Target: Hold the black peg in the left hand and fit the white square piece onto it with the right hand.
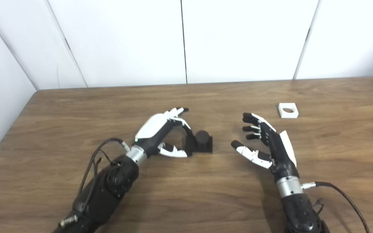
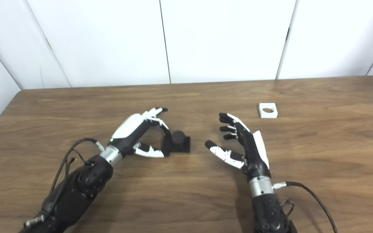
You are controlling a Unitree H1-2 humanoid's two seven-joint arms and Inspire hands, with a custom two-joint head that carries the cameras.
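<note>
Your left hand (image 1: 160,134) sits spread around the left side of the black peg (image 1: 201,140) on the table (image 1: 76,110), fingertips and thumb at its base, no firm grip visible. Your right hand (image 1: 270,142) is partly open, holding nothing. White square piece (image 1: 288,110) lies flat, well apart, beyond it to the right.

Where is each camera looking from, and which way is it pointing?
Left eye view: on the robot's head, looking down and forward at the wooden table; both forearms come in from the bottom edge, the left hand at the black peg, the right hand partly open.
Right eye view: beside the first, aimed the same way; the same arms show, and the table's far right corner comes into sight.
Shared: the peg, both hands, the white square piece and the white wall panels.
</note>
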